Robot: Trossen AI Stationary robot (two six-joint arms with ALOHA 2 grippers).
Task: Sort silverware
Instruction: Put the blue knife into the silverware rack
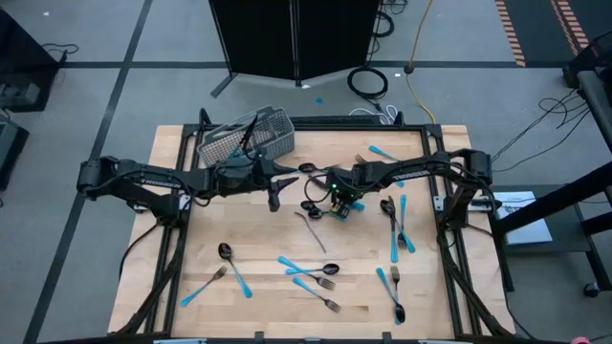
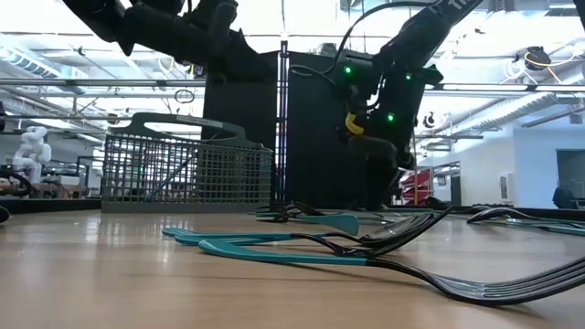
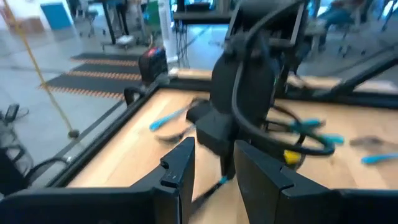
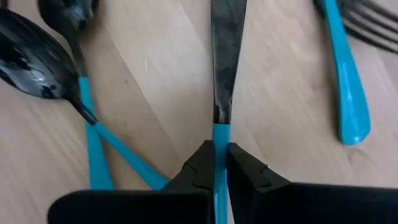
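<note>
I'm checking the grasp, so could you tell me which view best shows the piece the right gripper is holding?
The right wrist view: the right gripper is shut on the knife, pinching its blue handle. In the high view the arm hides it; the low view shows only the gripper; the left wrist view is blurred.

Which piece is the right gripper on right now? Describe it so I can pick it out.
Start at the wire-mesh basket at the table's far edge, then move to the right gripper near the centre. It pinches a knife by its blue handle; the pieces beside it are two crossed spoons.
</note>
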